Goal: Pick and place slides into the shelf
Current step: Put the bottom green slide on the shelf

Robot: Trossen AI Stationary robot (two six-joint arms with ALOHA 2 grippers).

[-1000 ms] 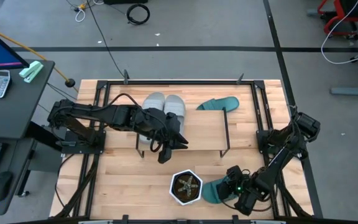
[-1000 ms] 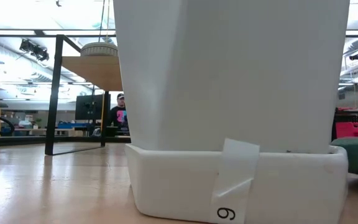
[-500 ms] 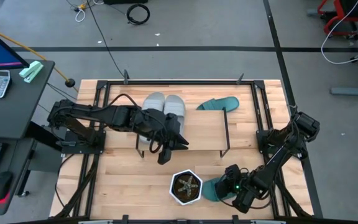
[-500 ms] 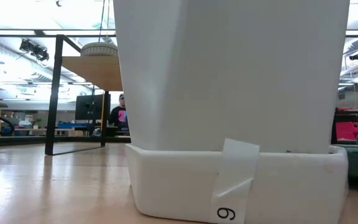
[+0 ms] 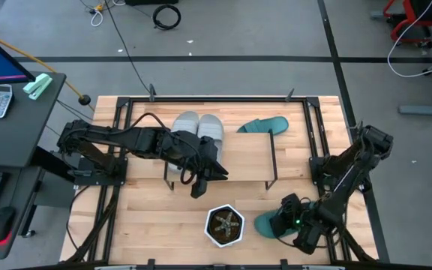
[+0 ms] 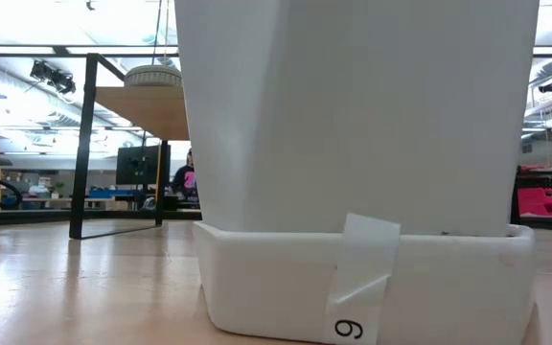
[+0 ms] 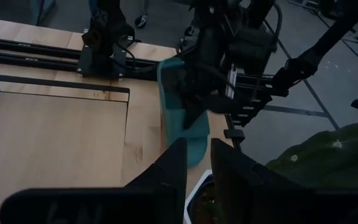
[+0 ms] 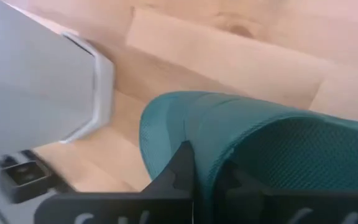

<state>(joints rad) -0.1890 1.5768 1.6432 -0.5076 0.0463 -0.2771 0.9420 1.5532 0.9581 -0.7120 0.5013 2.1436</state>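
A teal slide (image 5: pixel 267 223) is near the table's front edge, right of the white plant pot (image 5: pixel 225 226), with my right gripper (image 5: pixel 283 220) shut on it. The second teal slide (image 5: pixel 265 125) lies behind the shelf (image 5: pixel 238 157). Two light grey slides (image 5: pixel 199 127) sit side by side at the shelf's far left corner; in the low view one grey slide (image 6: pixel 153 75) shows on top of the board. My left gripper (image 7: pixel 199 168) hovers over the shelf's left front part, its fingers a narrow gap apart with nothing between them. My right gripper pinches the teal slide between its two fingers at the end toward the table's right edge (image 8: pixel 213 152), coming mostly from above, tilted in from the right. The gripper hides which part it has. The slide (image 7: pixel 178 106) is tipped up, its lower end (image 7: pixel 194 146) down by the pot.
The white hexagonal pot (image 6: pixel 353 163) fills the low view, just left of the held slide. Black frame rails (image 5: pixel 328 150) run along the table's sides. Bare wood (image 5: pixel 141 210) lies at the front left. A person (image 6: pixel 188 177) shows far off in the room.
My right gripper has drawn back toward the table's right edge with the teal slide. The slide has moved away from the pot and tipped up, and it has nearly left the low view.
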